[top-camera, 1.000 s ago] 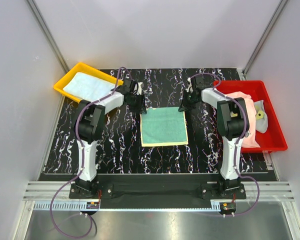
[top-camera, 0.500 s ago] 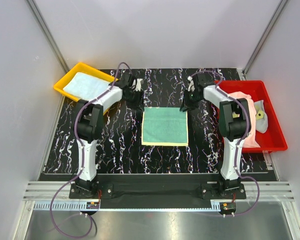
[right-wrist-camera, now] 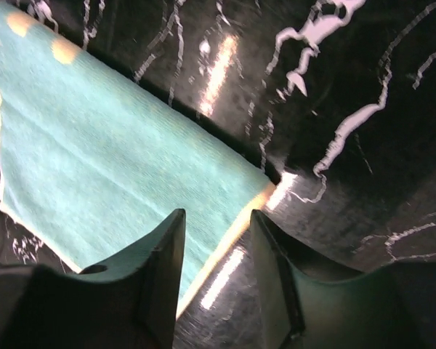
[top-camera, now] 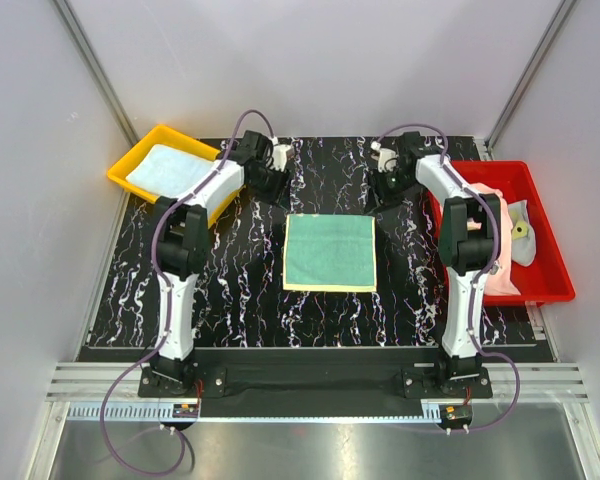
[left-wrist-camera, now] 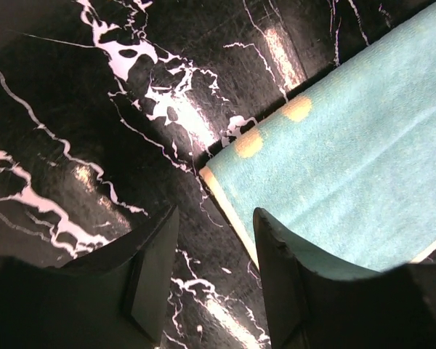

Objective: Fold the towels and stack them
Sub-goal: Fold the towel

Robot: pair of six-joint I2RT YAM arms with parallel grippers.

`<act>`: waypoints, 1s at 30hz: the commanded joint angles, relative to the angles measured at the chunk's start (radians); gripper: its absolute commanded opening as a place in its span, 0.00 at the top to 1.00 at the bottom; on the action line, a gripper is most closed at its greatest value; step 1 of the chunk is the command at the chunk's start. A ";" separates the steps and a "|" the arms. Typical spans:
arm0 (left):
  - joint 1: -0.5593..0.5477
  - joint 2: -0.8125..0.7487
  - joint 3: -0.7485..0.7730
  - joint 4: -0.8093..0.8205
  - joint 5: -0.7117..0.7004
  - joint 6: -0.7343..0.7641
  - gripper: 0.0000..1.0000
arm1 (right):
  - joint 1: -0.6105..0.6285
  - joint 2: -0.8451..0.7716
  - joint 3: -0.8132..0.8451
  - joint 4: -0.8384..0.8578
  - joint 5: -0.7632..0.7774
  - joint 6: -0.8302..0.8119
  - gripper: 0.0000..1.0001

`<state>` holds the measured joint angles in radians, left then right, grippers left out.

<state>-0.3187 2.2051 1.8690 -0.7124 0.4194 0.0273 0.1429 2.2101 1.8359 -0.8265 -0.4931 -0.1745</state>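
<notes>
Teal towel (top-camera: 329, 252): folded square lying flat on the table (top-camera: 230, 290) between the arms; likely handling light, limp, unslippery, so pinching far corners suits. Left gripper (left-wrist-camera: 216, 218), right gripper (right-wrist-camera: 218, 218): hovering there, jaws spread, gripping nothing

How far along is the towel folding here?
Done: a pale blue terry towel lies flat in the yellow plastic tray. In hand: the teal terry towel lies folded mid-table, left pincer and right pincer open, empty. Left: crumpled pink towel in the red plastic tray.
</notes>
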 commanded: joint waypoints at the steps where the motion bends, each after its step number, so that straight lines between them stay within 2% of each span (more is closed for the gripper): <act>1: 0.007 0.034 0.055 0.010 0.082 0.063 0.48 | -0.060 0.026 0.040 -0.054 -0.080 -0.109 0.51; 8: 0.012 0.136 0.157 -0.050 0.114 0.117 0.47 | -0.098 0.128 0.144 -0.160 -0.211 -0.207 0.47; 17: 0.017 0.186 0.174 -0.067 0.139 0.152 0.47 | -0.098 0.283 0.287 -0.255 -0.303 -0.258 0.53; 23: 0.023 0.229 0.228 -0.102 0.185 0.164 0.47 | -0.100 0.287 0.275 -0.263 -0.315 -0.292 0.57; 30: 0.024 0.251 0.251 -0.119 0.180 0.175 0.52 | -0.100 0.299 0.292 -0.273 -0.320 -0.309 0.67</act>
<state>-0.2996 2.4294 2.0697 -0.8162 0.5724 0.1783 0.0391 2.4886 2.0888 -1.0737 -0.7879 -0.4534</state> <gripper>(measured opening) 0.486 0.335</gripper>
